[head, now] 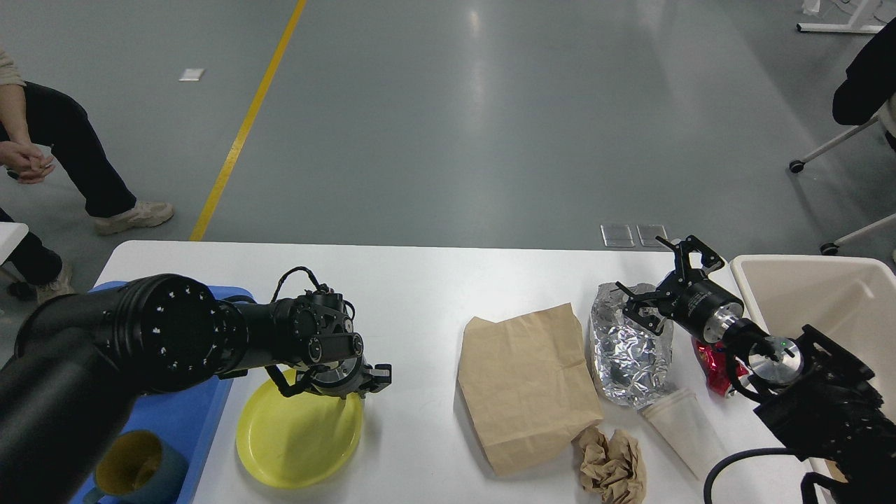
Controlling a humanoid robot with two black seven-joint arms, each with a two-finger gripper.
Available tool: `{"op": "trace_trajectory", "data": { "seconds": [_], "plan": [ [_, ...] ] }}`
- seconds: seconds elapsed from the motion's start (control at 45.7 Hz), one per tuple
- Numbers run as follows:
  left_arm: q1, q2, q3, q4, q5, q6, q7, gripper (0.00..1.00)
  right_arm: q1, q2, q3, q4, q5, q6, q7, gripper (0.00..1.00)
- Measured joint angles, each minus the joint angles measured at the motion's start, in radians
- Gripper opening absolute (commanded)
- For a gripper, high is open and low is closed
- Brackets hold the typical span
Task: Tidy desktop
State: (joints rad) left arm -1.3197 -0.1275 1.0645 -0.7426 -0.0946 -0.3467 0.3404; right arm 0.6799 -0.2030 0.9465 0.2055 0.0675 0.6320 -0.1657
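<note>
The white desktop [434, 294] fills the lower view. A yellow plate [294, 448] lies at its front left, beside a blue tray [189, 413]. My left gripper [364, 381] is at the plate's far right rim and appears shut on it. My right gripper [658, 276] is open and empty, just above the far end of a crumpled foil bag [626, 357]. A brown paper bag [525, 385] lies flat at the centre. A crumpled brown paper ball [612, 465], a tipped white paper cup [682, 427] and a red wrapper [710, 364] lie at the front right.
A beige bin [826, 294] stands at the table's right end. The blue tray holds a dark cup with a yellow inside [133, 469]. A person [42, 154] sits off the far left. A chair leg [840, 238] shows at the far right.
</note>
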Motion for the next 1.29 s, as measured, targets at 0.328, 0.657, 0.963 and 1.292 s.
{"op": "trace_trajectory", "data": {
  "seconds": [0.328,0.657,0.963,1.292],
  "plan": [
    [-0.014,0.001,0.001,-0.004,-0.013,-0.007,0.002,0.00,0.000,0.000,0.000,0.000,0.000,0.000,0.000,1.00],
    [-0.015,0.002,0.002,-0.004,-0.017,-0.015,0.002,0.00,0.000,0.001,0.000,0.000,0.000,0.000,0.000,1.00],
    [-0.058,0.003,-0.008,-0.005,-0.062,-0.096,0.002,0.00,0.000,0.001,0.000,0.000,0.000,0.000,0.000,1.00],
    [-0.206,-0.001,-0.032,-0.014,-0.145,-0.334,0.001,0.00,0.000,0.001,0.000,0.000,0.000,0.000,0.000,1.00]
  ]
}}
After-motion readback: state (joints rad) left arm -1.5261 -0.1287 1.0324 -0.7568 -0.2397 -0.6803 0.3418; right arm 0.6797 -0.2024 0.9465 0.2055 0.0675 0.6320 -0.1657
